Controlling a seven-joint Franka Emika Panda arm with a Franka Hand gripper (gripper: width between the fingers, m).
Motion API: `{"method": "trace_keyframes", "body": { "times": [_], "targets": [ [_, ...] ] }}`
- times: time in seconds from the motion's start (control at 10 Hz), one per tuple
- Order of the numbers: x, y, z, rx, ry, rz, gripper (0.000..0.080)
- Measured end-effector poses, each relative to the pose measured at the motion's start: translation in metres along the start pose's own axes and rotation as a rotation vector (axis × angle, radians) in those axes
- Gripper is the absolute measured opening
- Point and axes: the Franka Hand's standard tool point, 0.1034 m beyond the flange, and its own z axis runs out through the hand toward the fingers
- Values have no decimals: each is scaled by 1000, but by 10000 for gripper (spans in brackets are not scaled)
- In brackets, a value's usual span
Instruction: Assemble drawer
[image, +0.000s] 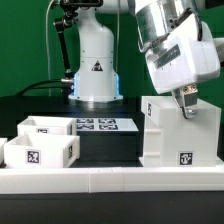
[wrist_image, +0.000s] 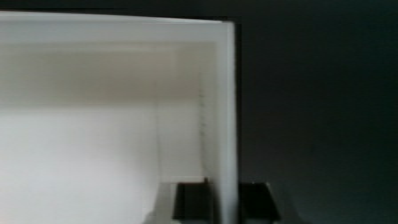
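Observation:
The white cube housing (image: 181, 131) stands on the table at the exterior view's right, a square tag low on its front. My gripper (image: 187, 104) reaches down onto its top edge. In the wrist view my gripper (wrist_image: 224, 203) has one dark finger on each side of the housing's thin white wall (wrist_image: 221, 110), shut on it. The housing's pale inside (wrist_image: 98, 120) fills most of that view. Two small white open-topped trays stand at the exterior view's left: one nearer (image: 40, 151) with a tag on its front, one behind it (image: 46, 126).
The marker board (image: 104, 125) lies flat mid-table in front of the arm's white base (image: 96, 70). A low white border wall (image: 110, 179) runs along the table's front edge. The table surface is black.

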Motion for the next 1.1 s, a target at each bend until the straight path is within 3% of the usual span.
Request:
{"method": "trace_keyframes", "body": {
  "times": [0.2,0.3,0.4,0.5,0.6,0.7,0.8,1.1],
  "targets": [
    [0,-1,0,0,-1,-7,55],
    [0,-1,0,0,-1,-12,224],
    [-1,0,0,-2,-2,-40,224],
    [-3,1,-2,-5,-5,-98,414],
    [-3,2,-8,-21,-15,-188,548],
    [-3,2,-17,-32,-27,-282,548],
    [-3,1,-27,-24,-28,-367,631],
    [-14,6,-48,-14,-31,-530,649]
  ]
}}
